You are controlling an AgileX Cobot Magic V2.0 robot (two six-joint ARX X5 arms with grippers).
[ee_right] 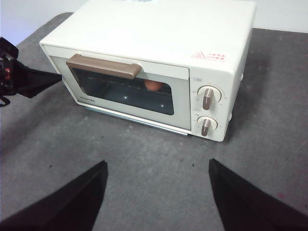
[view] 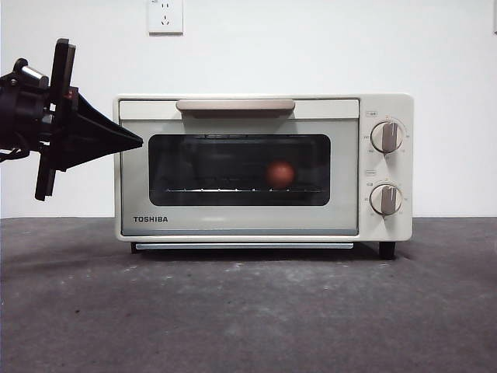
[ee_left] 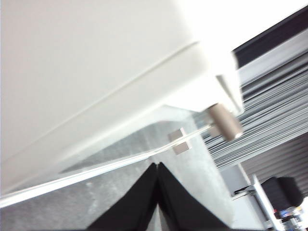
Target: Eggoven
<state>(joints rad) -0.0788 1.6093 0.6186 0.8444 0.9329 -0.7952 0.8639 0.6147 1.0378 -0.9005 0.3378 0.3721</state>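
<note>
The cream Toshiba oven (view: 241, 221) stands on the table with its door closed. The reddish-brown egg (view: 280, 174) sits on the rack inside, seen through the dark glass; it also shows in the right wrist view (ee_right: 154, 85). My left gripper (view: 140, 142) is shut and empty, its tip at the upper left corner of the oven door. In the left wrist view its joined jaws (ee_left: 158, 166) point at the oven (ee_left: 96, 72) close by its beige handle's end (ee_left: 226, 122). My right gripper (ee_right: 156, 168) is open and empty, held high in front of the oven (ee_right: 159, 29).
The oven has a beige handle (view: 235, 104) across the top of the door and two knobs (view: 386, 137) (view: 386, 199) on its right side. A grey mat (view: 248, 311) covers the table. A white wall with a socket (view: 165, 15) stands behind.
</note>
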